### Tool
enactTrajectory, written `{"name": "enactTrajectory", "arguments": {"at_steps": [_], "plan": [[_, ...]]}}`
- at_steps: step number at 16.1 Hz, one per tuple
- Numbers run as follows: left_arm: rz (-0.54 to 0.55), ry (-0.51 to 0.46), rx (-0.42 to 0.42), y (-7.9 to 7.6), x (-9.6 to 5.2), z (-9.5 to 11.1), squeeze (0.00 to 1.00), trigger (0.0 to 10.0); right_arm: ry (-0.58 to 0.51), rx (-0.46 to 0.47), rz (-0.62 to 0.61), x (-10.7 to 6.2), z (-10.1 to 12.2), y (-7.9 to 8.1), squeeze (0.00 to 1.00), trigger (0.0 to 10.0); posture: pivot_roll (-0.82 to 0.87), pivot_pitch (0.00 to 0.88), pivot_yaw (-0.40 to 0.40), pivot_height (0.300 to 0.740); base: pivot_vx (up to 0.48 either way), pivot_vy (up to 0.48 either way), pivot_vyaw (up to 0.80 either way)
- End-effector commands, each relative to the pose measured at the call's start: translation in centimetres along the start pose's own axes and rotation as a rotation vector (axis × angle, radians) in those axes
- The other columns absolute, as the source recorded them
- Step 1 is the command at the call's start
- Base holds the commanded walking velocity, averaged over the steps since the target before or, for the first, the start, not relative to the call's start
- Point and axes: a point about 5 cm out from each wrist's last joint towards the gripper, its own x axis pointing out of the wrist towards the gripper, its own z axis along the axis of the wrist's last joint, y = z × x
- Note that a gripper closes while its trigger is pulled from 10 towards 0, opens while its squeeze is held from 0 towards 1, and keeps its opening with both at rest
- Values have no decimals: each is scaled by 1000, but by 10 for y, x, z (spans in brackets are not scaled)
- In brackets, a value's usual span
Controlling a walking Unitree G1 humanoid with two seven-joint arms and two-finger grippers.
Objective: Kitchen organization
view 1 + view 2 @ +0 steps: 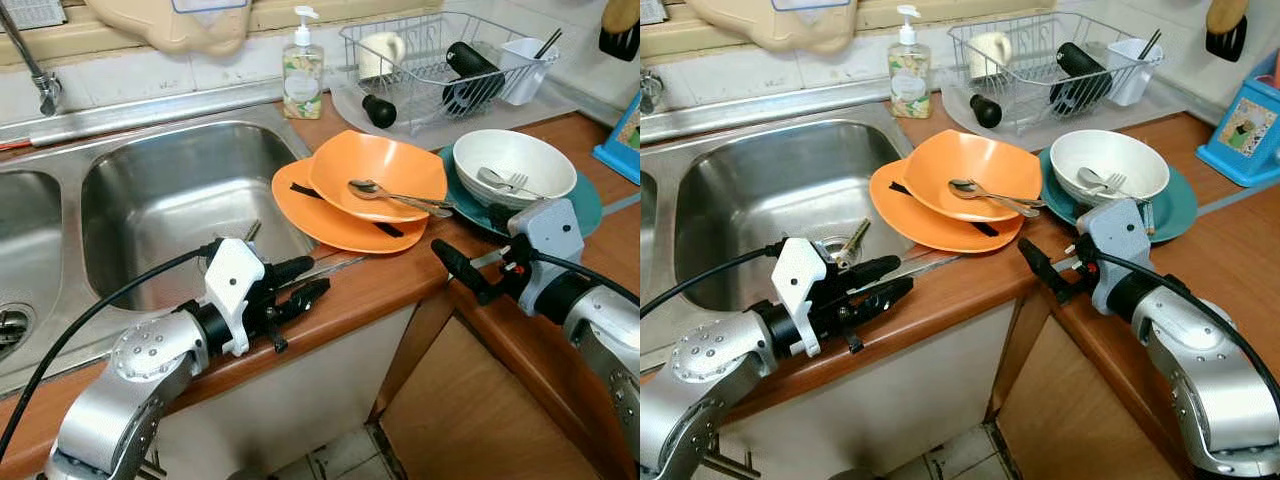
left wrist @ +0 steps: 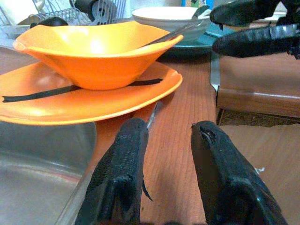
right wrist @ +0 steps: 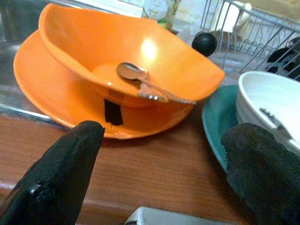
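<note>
Up front in the left eye view, my left gripper point(image 1: 305, 283) hovers lower centre at the counter edge point(image 1: 380, 285), fingers parted, empty; my right gripper point(image 1: 462, 268) sits right of centre, spread, empty. Centre frame, an orange bowl point(image 1: 385, 170) holding a spoon point(image 1: 392, 196) rests on an orange plate point(image 1: 310, 205).

My left wrist view shows bowl and plate upper left.

My right wrist view: spoon at centre, white bowl point(image 3: 274, 110) right.
</note>
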Motion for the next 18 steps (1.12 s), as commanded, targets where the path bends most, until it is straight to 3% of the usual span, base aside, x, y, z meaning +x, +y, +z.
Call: {"name": "enactTrajectory", "arguments": {"at_steps": [1, 18], "plan": [[2, -9, 15, 1, -1, 5, 0, 10000, -1, -11, 0, -2, 3, 2, 0, 10000, -84, 0, 9, 740, 0, 0, 0], [-18, -9, 11, -4, -5, 12, 0, 10000, 32, -6, 17, -8, 6, 11, 0, 10000, -88, 4, 15, 740, 0, 0, 0]]}}
